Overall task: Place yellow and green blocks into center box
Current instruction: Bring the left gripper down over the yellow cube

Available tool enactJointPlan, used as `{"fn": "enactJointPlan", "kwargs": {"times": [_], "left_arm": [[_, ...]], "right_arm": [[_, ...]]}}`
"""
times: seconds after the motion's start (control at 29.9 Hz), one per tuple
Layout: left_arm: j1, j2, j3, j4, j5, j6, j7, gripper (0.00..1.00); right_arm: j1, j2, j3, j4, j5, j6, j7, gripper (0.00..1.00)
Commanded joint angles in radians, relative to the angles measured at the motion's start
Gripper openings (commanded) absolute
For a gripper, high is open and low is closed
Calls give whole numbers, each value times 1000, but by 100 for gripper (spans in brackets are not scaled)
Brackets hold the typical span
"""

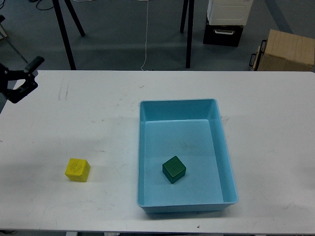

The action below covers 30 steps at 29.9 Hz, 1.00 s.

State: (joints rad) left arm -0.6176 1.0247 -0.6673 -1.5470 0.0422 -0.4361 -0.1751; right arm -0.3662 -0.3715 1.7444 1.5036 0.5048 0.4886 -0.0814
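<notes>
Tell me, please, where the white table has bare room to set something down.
The white table is bare right of the light-blue plastic tray, and between the tray and the small yellow cube. Inside the tray, only the dark green cube takes space. The left gripper crowds the far-left corner.

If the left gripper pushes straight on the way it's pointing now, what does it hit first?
The left gripper points up and right, toward the table's far edge. Nothing shows in that line; the yellow block lies well off it. Depth is unclear.

We find no legible text, label, brand or number on anything in view (the yellow block point(78, 169) bears a faint embossed mark, too small to read).
</notes>
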Motion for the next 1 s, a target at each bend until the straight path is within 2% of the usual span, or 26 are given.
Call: {"fn": "enactJointPlan", "kwargs": {"times": [0.0,0.1,0.23,0.3,0.4,0.5,0.57,0.64,0.8,0.97], "left_arm": [[-380,-38,407,60,2,4,3,100],[-632,-77,685,84,16,4,6,100],[-943,-162,1027,84,31,2,32,100],[-1101,-256,1212,85,31,2,34,100],[-1249,-411,1458,84,34,25,37,100],[-1317,-607,1667,62,56,143,36,100],[-1323,-711,1761,44,59,230,31,100],[-1323,-773,1819,27,59,275,26,100],[-1334,-787,1907,-16,85,286,22,100],[-1349,-778,2040,-28,254,306,13,100]], "right_arm": [[0,8,-2,0,0,0,0,100],[0,22,0,0,0,0,0,100],[-4,26,1,1,-11,0,0,100],[-7,26,1,1,-11,0,0,100],[-11,26,10,3,-11,0,-1,100],[-13,25,18,3,-11,0,0,100],[-13,23,23,3,-11,0,-1,100],[-16,22,27,3,-11,0,-1,100],[-20,17,27,3,-11,0,-1,100],[-16,17,18,0,-11,0,-1,100]]}}
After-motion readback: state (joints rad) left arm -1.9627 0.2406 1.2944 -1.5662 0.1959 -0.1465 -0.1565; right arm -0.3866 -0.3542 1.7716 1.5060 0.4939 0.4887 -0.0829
